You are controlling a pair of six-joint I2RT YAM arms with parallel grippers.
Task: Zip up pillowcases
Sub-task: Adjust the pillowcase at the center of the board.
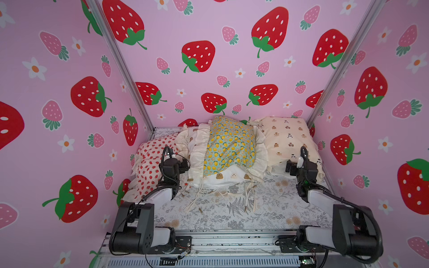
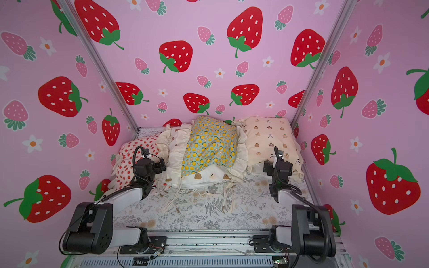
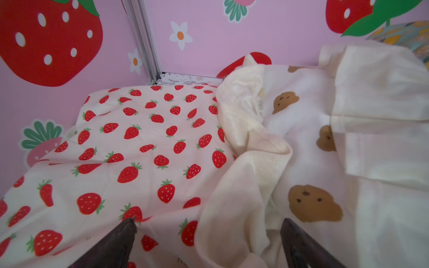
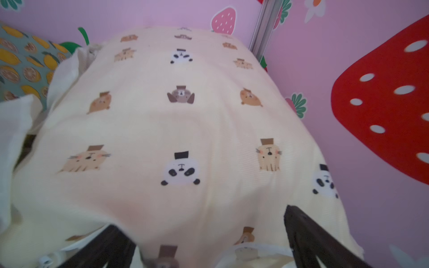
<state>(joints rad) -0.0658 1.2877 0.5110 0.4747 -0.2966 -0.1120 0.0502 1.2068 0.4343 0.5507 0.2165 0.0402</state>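
Four filled pillowcases lay in a row at the far end; the strawberry pillowcase (image 1: 148, 167) leftmost; the bear-face pillowcase (image 1: 222, 177) beside it, cream ruffles and ties trailing forward; the lemon pillowcase (image 1: 229, 143) stacked on top of it; the tiny-bear pillowcase (image 1: 285, 137) rightmost.

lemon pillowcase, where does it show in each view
Top view: lemon pillowcase centre back, atop bear-face pillowcase.
Top view: same spot.
Left wrist: sliver beyond the cream ruffle.
Right wrist: corner beside tiny-bear pillowcase.
Shared landmark: pink strawberry back wall.
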